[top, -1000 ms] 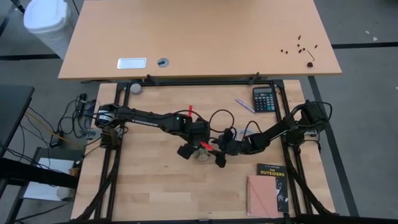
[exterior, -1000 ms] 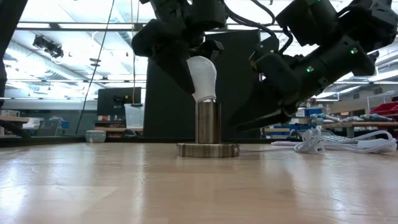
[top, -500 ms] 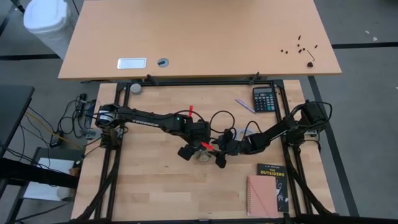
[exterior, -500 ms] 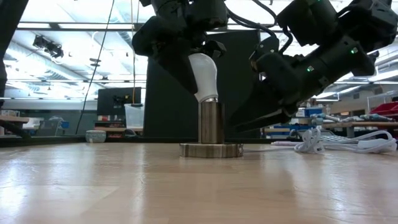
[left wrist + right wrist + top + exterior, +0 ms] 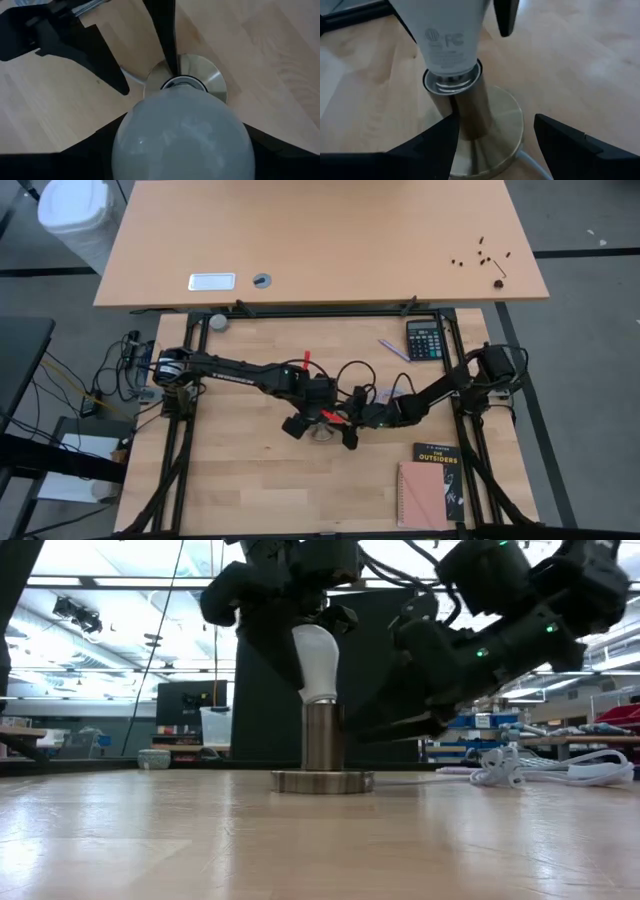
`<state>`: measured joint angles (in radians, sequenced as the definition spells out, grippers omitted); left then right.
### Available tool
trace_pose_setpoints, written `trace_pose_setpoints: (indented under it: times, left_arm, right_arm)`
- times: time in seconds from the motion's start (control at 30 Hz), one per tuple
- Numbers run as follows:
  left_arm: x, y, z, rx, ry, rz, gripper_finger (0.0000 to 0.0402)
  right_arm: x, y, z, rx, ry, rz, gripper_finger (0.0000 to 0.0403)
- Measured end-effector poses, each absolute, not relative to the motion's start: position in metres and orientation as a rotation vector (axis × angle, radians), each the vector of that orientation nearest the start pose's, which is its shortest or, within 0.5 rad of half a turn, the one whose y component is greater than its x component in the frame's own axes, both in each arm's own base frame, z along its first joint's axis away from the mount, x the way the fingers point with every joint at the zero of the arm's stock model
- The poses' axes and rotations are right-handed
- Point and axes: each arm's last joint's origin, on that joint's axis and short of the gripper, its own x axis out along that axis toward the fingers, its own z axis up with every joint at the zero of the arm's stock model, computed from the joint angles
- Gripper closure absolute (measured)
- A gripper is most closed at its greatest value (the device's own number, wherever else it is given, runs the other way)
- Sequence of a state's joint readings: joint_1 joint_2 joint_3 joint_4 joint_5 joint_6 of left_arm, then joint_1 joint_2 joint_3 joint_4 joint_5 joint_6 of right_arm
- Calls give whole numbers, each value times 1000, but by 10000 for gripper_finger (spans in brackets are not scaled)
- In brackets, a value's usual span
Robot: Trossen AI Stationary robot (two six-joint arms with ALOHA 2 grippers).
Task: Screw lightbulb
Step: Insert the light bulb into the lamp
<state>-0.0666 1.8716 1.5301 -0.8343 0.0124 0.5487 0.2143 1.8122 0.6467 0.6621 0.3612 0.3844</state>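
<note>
Since the earlier frames the socket [image 5: 322, 750] with its bulb has slid a little toward the left arm's side, and both grippers have gone with it. The lightbulb [image 5: 317, 662] stands base-down in the top of the socket, slightly tilted, near the middle of the table [image 5: 240, 480]. The left gripper [image 5: 320, 425] comes down over the bulb, its fingers [image 5: 95, 150] clasped on the white globe from both sides. The right gripper [image 5: 495, 135] sits low beside the socket's brass post, its fingers [image 5: 570, 140] spread, one tip in front of the post and the other off to the side; whether they touch it is not clear. A white cord [image 5: 540, 768] lies coiled on the tabletop beyond the socket. The calculator [image 5: 425, 339] sits at the far right edge, the book [image 5: 440, 470] and notebook [image 5: 415, 495] at the near right corner; the near-left boards lie bare.
</note>
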Motion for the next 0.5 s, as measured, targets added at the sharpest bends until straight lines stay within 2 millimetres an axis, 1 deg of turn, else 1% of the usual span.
trace_pose_setpoints:
  times: [0.23, 0.37, 0.5]
  left_arm:
    - [377, -25, 239, 509, 1216, -395, 129]
    - [373, -25, 238, 493, 1263, -387, 129]
    - [370, -25, 237, 492, 1301, -393, 129]
  right_arm:
    - [339, 59, 104, 179, 457, -214, 135]
    - [347, 54, 103, 171, 457, -229, 135]
    - [353, 49, 107, 146, 422, -237, 135]
